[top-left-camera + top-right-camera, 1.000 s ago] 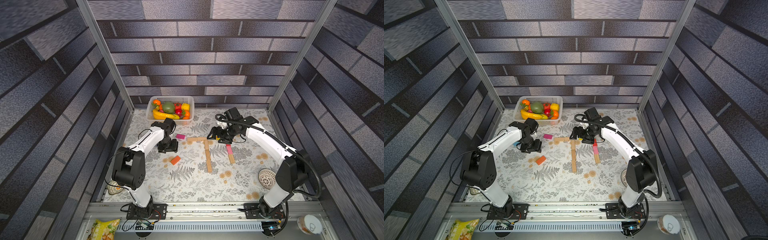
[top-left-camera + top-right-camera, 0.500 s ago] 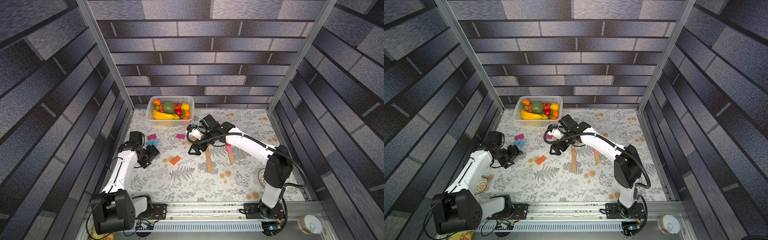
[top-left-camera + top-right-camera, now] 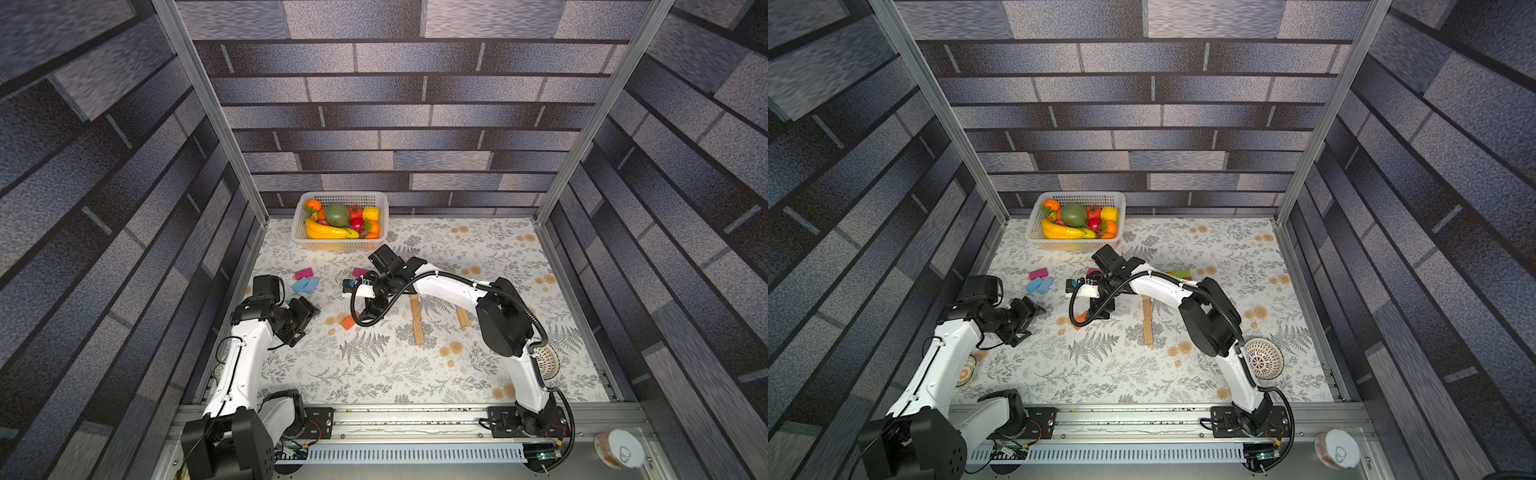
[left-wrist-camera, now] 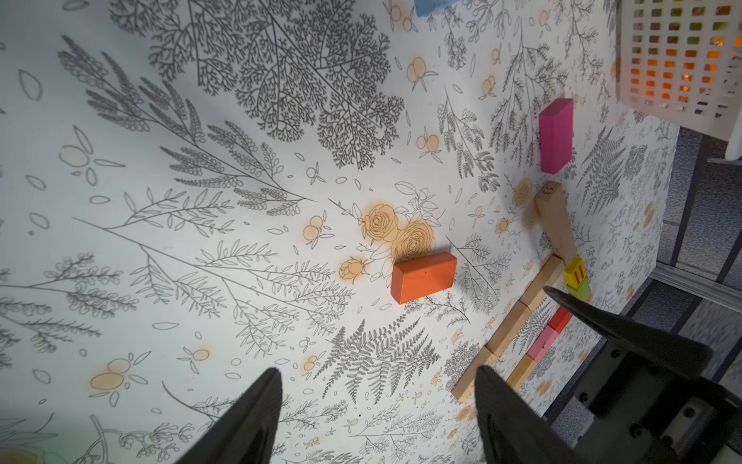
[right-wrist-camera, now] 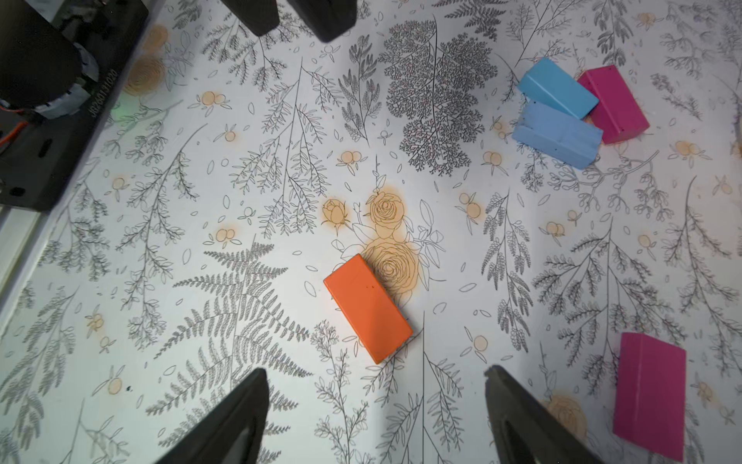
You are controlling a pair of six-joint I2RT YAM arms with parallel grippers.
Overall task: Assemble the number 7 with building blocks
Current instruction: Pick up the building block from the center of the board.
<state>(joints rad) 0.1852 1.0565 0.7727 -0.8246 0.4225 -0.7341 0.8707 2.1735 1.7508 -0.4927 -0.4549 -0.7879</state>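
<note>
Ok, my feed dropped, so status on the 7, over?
Left claw and right claw open, empty. Right poised near loose orange block. Tan number 7 laid out, bar meeting stem. Nothing in the way.

Orange block (image 3: 347, 323) half behind right arm (image 3: 446, 286), blue block (image 4: 433, 6) cut by edge

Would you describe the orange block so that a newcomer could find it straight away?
From the white fruit basket at the back of the floral cloth, come forward past a lone magenta block. The orange block lies flat by itself beside a printed rose: the only orange block, touching nothing else.
</note>
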